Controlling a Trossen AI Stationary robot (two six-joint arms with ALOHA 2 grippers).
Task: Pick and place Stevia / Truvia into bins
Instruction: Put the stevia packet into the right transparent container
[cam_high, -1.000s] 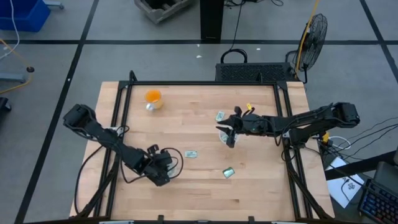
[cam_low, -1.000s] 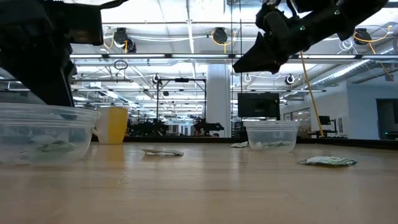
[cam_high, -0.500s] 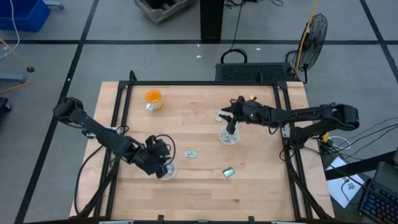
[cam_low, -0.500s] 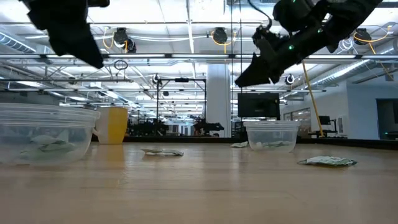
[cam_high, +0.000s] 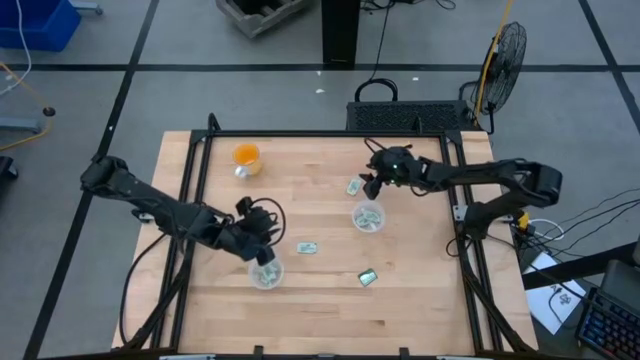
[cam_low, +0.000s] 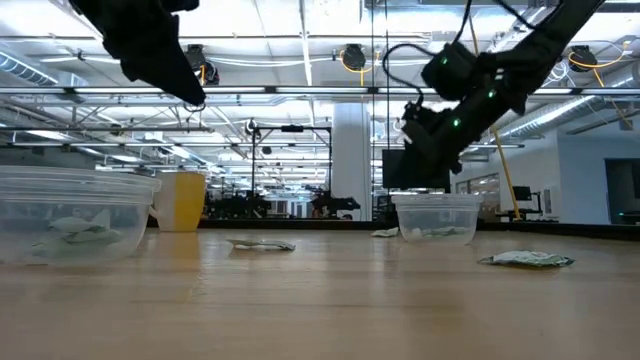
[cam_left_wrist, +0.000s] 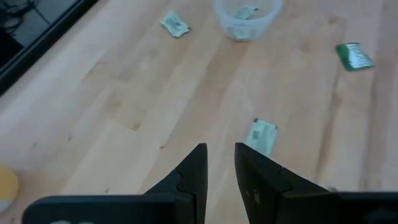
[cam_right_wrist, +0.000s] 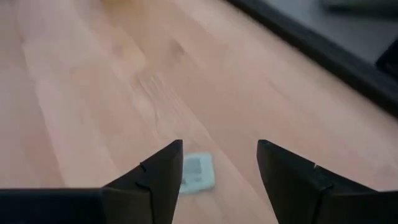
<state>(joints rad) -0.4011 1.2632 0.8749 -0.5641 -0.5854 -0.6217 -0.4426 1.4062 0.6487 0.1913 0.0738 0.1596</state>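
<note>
near cup (cam_high: 266, 273) holds packets, left tool (cam_high: 262, 232) above it, fingers a narrow slit apart, empty; loose packets (cam_high: 307, 247) and (cam_high: 367, 278) lie on the counter (cam_high: 310, 300); farther, right tool (cam_high: 371, 184) spread wide over a pale packet (cam_high: 354, 186) beside the far cup (cam_high: 368, 217)

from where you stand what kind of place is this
Probably a robotics lab in a big industrial hall. A wooden table stands on a grey floor marked with black lines, a fan behind it, and the low view shows long ceiling lights and a monitor.
</note>
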